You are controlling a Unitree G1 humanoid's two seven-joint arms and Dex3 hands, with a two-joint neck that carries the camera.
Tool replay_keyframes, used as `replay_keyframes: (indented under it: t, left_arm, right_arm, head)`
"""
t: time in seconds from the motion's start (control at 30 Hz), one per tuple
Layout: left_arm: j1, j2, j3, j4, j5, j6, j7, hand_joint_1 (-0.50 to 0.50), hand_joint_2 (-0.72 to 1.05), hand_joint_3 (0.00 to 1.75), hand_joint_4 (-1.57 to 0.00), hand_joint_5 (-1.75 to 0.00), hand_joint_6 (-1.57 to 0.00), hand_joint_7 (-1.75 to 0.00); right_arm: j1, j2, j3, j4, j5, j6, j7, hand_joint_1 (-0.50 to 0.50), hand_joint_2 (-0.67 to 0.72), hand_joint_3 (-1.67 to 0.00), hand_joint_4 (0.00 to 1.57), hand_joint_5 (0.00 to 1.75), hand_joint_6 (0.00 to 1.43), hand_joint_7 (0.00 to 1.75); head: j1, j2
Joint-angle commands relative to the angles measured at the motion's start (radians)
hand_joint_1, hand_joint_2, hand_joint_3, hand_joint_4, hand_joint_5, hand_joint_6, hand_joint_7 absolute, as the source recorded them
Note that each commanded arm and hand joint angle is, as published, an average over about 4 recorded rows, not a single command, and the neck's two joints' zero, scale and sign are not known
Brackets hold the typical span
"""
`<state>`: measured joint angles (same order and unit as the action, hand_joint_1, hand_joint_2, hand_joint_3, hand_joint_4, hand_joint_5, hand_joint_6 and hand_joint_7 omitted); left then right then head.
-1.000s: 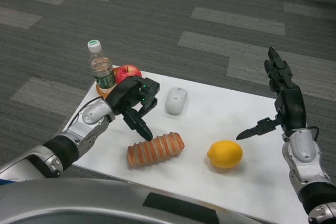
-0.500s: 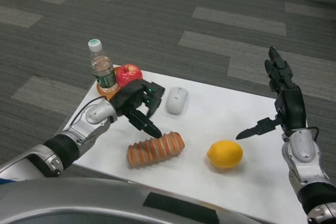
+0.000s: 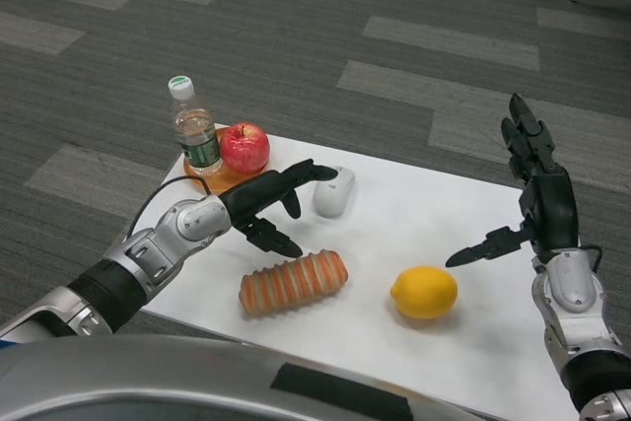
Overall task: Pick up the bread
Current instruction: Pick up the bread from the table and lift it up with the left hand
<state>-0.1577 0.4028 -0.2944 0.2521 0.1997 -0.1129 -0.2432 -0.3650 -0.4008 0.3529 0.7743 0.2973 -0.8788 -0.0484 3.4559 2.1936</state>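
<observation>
The bread [image 3: 292,282], a ridged orange-brown loaf, lies on the white table [image 3: 394,214] near its front edge, left of centre. My left hand [image 3: 271,203] hovers just behind and above it, fingers spread apart and stretched toward the mouse, holding nothing. The thumb points down toward the loaf's back edge without touching it. My right hand [image 3: 529,199] stays raised at the right side of the table, fingers apart and empty, well away from the bread.
A yellow lemon [image 3: 424,292] sits right of the bread. A white computer mouse [image 3: 333,191] lies behind it. At the back left corner stand a water bottle [image 3: 194,132] and a red apple [image 3: 244,147] on an orange coaster. Grey carpet surrounds the table.
My left hand has uncurled its fingers and spread them, reaching farther right toward the mouse above the bread. The right hand holds still. The view shifted slightly.
</observation>
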Motion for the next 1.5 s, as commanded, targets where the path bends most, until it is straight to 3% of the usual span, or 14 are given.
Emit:
replay_keyframes:
  t: [0.03,0.2,0.33,0.5,0.8,1.0,1.5]
  left_arm:
    - [0.008,0.015,0.001,-0.034,0.052,0.064,-0.009,-0.19,0.41,0.09,0.0,-1.75,0.0,-0.14]
    - [0.004,0.025,-0.027,-0.095,0.088,0.192,-0.084,-0.28,0.07,0.09,0.0,-1.75,0.0,-0.14]
    - [0.0,0.027,-0.04,-0.14,0.092,0.269,-0.119,-0.39,-0.44,0.09,0.0,-1.75,0.0,-0.14]
    - [-0.017,0.029,-0.078,-0.175,0.164,0.351,-0.156,-0.43,-0.68,0.09,0.0,-1.75,0.0,-0.17]
    - [-0.097,0.042,-0.213,-0.172,0.338,0.46,-0.172,-0.43,-0.72,0.09,0.0,-1.75,0.0,-0.35]
    - [-0.132,0.026,-0.287,-0.141,0.419,0.546,-0.172,-0.41,-0.72,0.09,0.0,-1.75,0.0,-0.49]
    - [-0.138,-0.002,-0.312,-0.129,0.427,0.588,-0.172,-0.37,-0.64,0.09,0.0,-1.75,0.0,-0.89]
  right_arm:
    - [0.008,-0.004,-0.006,-0.009,0.002,0.0,-0.005,-0.18,0.15,0.0,0.0,0.0,0.0,0.0]
    - [0.014,-0.005,-0.01,-0.01,0.002,0.0,-0.005,-0.17,0.15,0.0,0.0,0.0,0.0,0.0]
    - [0.015,-0.006,-0.011,-0.009,0.003,0.0,-0.005,-0.17,0.15,0.0,0.0,0.0,0.0,0.0]
    - [0.015,-0.008,-0.009,-0.007,0.003,0.0,-0.006,-0.17,0.12,0.0,0.0,0.0,0.0,0.0]
    - [0.015,-0.01,-0.006,0.0,0.003,0.001,-0.007,-0.12,0.09,0.0,0.0,0.0,0.0,0.0]
    - [0.015,-0.01,-0.009,0.001,0.003,0.0,-0.007,-0.12,0.09,0.0,0.0,0.0,0.0,0.0]
    - [0.01,-0.014,-0.001,0.019,0.003,0.001,-0.008,-0.08,0.09,0.0,0.0,0.0,0.0,0.0]
  head:
    - [-0.005,-0.002]
    - [-0.006,-0.003]
    - [-0.001,-0.008]
    - [-0.002,-0.01]
    - [-0.002,-0.015]
    - [-0.005,-0.018]
    - [0.005,-0.02]
